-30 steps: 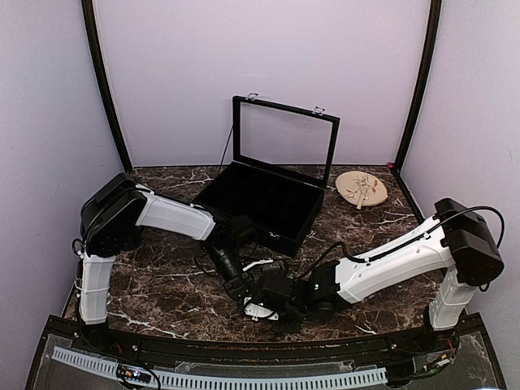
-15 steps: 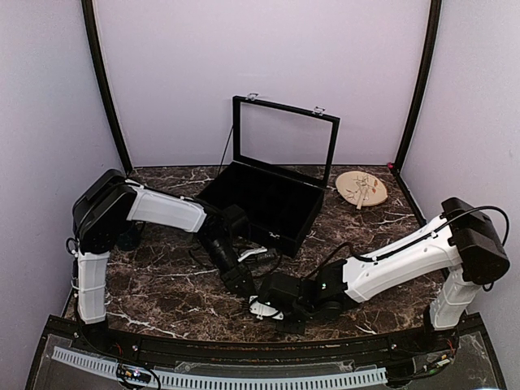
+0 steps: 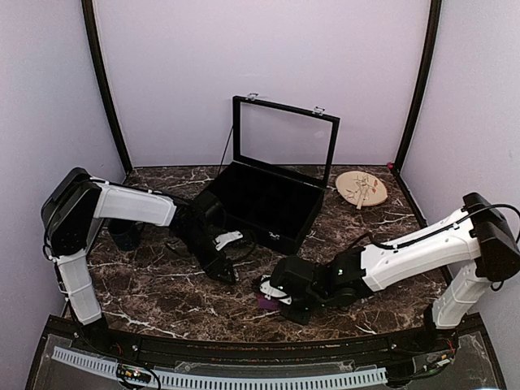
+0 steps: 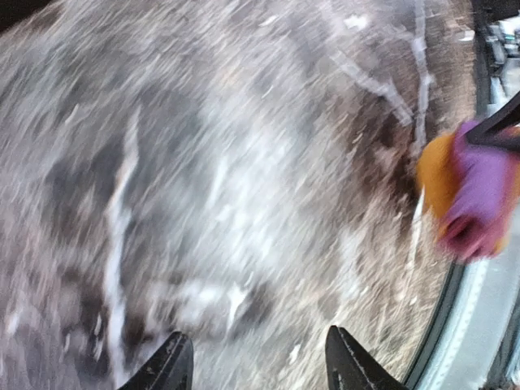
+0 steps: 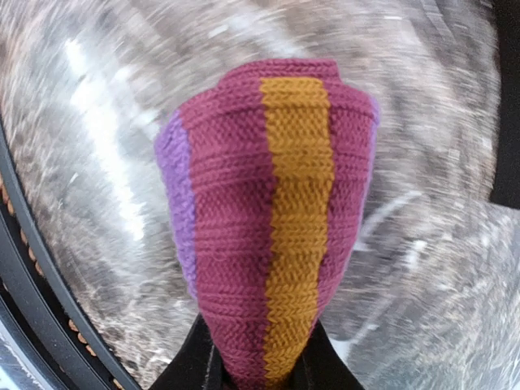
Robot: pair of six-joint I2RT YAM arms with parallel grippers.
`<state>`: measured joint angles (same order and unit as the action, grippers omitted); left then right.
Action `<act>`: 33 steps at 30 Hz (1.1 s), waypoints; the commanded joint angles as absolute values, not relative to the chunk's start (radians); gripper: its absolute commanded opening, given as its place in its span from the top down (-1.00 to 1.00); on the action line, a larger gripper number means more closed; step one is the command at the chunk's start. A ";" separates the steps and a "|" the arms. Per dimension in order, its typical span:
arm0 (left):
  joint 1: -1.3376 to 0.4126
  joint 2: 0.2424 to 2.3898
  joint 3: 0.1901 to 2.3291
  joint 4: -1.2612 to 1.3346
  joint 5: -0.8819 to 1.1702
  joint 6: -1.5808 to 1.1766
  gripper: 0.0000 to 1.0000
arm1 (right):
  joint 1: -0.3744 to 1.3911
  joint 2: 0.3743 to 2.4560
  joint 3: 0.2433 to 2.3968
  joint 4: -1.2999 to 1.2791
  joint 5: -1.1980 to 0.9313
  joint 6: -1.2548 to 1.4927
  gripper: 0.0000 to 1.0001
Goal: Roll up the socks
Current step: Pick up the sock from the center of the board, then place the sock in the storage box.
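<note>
I can't read any txt, label, brand or no. on the striped sock [image 5: 276, 219], box [image 3: 313, 218] or desk [image 3: 162, 292]; wrist cams blurry.

Smears marble table [image 4: 203, 162] and striped sock [image 4: 479, 187] in left wrist view, clipping the sock at the right edge. From above, hides most of it under the right gripper [image 3: 273, 294]. Leaves bits [image 3: 360, 189] on wooden plate [image 3: 379, 194] too small to name.

Sock [image 3: 267, 302] seemingly before case [image 3: 277, 232], plate [image 3: 361, 189] right
</note>
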<state>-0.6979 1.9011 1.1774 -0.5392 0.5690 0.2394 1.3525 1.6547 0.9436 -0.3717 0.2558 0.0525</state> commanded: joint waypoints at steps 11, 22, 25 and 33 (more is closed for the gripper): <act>-0.636 1.495 1.011 -0.429 0.178 0.087 -0.16 | 1.140 1.708 1.426 -0.562 0.398 0.141 1.00; -0.632 1.387 0.955 -0.309 0.072 0.055 -0.17 | 0.971 1.908 1.669 -0.717 0.426 0.099 1.00; -0.631 1.381 0.948 -0.296 0.069 0.057 -0.17 | 0.937 1.948 1.686 -0.741 0.406 0.105 1.00; -0.630 1.372 0.933 -0.275 0.087 0.060 -0.17 | 0.890 2.057 1.792 -0.883 0.374 0.119 1.00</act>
<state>-0.6365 1.4185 0.9581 -0.3042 0.0845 0.0666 0.9062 2.0361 1.7348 -0.8104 0.3916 0.1070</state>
